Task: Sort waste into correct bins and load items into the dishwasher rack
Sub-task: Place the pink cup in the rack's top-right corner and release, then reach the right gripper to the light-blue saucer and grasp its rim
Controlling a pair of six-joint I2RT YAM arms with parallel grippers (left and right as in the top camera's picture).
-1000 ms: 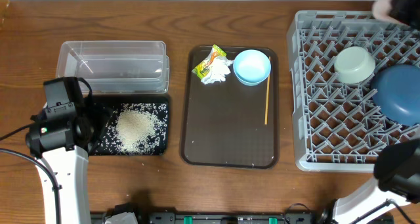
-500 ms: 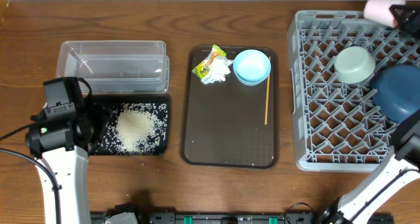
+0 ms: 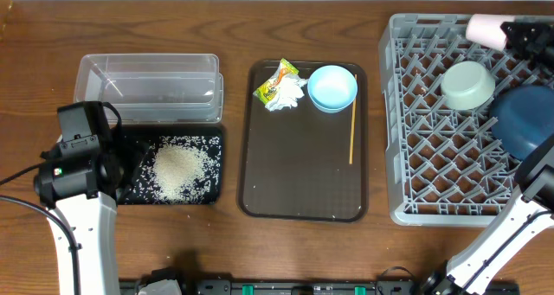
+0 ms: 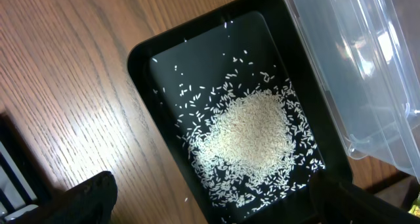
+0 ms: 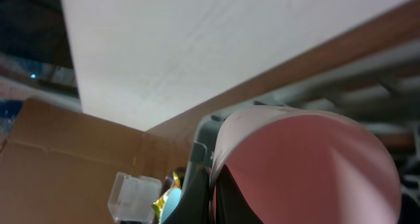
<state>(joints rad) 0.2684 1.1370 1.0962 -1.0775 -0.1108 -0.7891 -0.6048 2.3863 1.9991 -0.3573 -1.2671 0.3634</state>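
Loading: right fingers [image 3: 511,33] grip pink cup [image 3: 483,28] over rack [image 3: 415,113], upper right; next lower it into a free spot. Left fingers [image 4: 220,203] open above rice [image 4: 252,138].

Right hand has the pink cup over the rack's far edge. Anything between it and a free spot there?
Nothing visible blocks it. The pink cup in the right hand hangs over the far row of the dishwasher rack, where the pegs around it look bare. The mint bowl and dark blue dish sit nearer the front.

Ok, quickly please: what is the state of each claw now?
Left claw: open, holding nothing.
Right claw: closed on the pink cup.
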